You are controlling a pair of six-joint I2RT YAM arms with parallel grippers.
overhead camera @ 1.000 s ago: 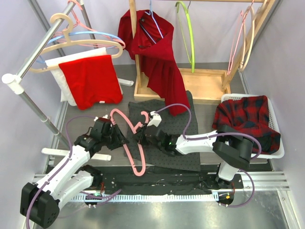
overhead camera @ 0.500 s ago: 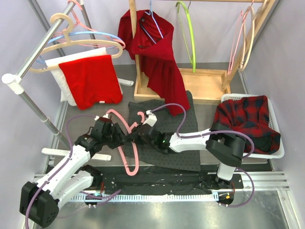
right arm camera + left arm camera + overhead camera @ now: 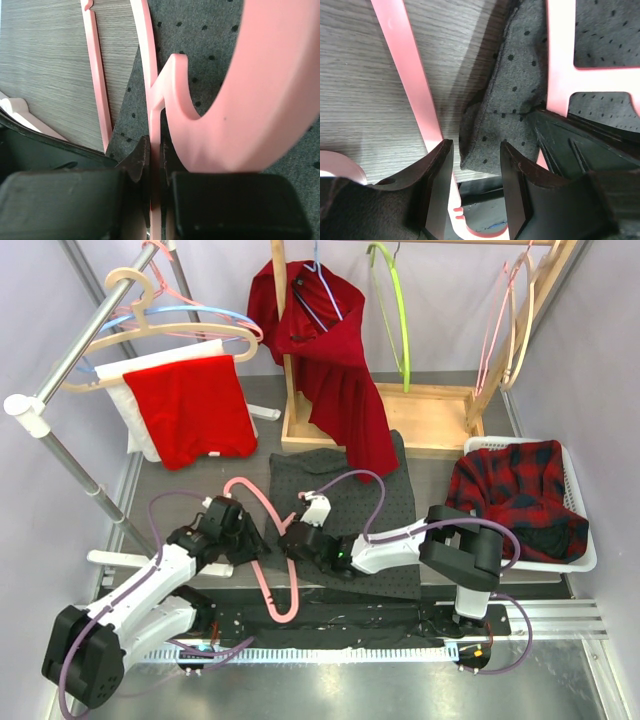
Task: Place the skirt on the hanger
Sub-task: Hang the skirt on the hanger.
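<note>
On the table [image 3: 360,75], at centre, the grey dotted skirt [image 3: 345,495] lies spread out. The pink hanger [image 3: 262,550] crosses its 8 o'clock edge. The right end effector [image 3: 154,150] is clamped narrow on a thin hanger bar. At its 9 o'clock, the left end effector [image 3: 476,165] stands partly open, jaws straddling the skirt's raised edge without gripping it.

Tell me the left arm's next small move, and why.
Probably close the left gripper on the skirt. Its jaws stand open with a corner of the dotted fabric between them, while the right gripper is shut on the pink hanger, holding it over the cloth.
</note>
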